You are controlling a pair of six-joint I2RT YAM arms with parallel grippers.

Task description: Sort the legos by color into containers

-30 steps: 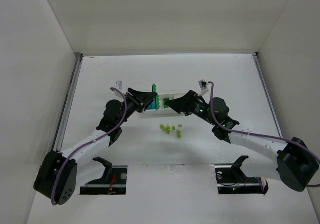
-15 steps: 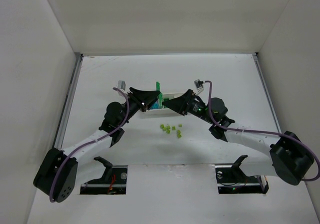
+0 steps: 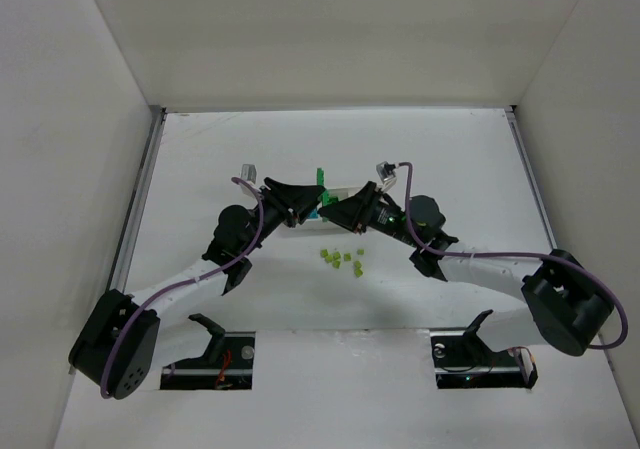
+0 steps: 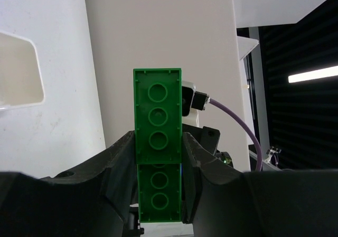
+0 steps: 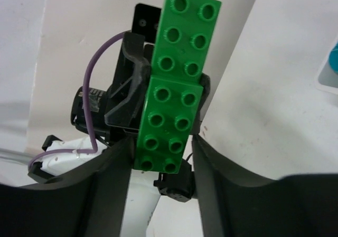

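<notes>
A long bright green lego brick (image 3: 320, 176) is held level above the white tray (image 3: 350, 190), with a seam across its middle. My left gripper (image 4: 158, 142) is shut on its front half (image 4: 158, 179), both fingers pressed to its sides. From the other side my right gripper (image 5: 162, 142) is closing on the same brick (image 5: 169, 115), studs facing that camera. A cyan piece (image 5: 334, 57) lies in a container of the tray (image 5: 328, 83). Several tiny yellow-green legos (image 3: 342, 259) lie on the table in front of the tray.
An empty white compartment (image 4: 16, 73) shows at the left of the left wrist view. White walls enclose the table (image 3: 450, 159) on three sides. Both arms meet at the tray's middle and hide most of it.
My right gripper has moved left to the green brick and is closing from wide open onto it. The left gripper has kept its hold and shifted slightly right.
</notes>
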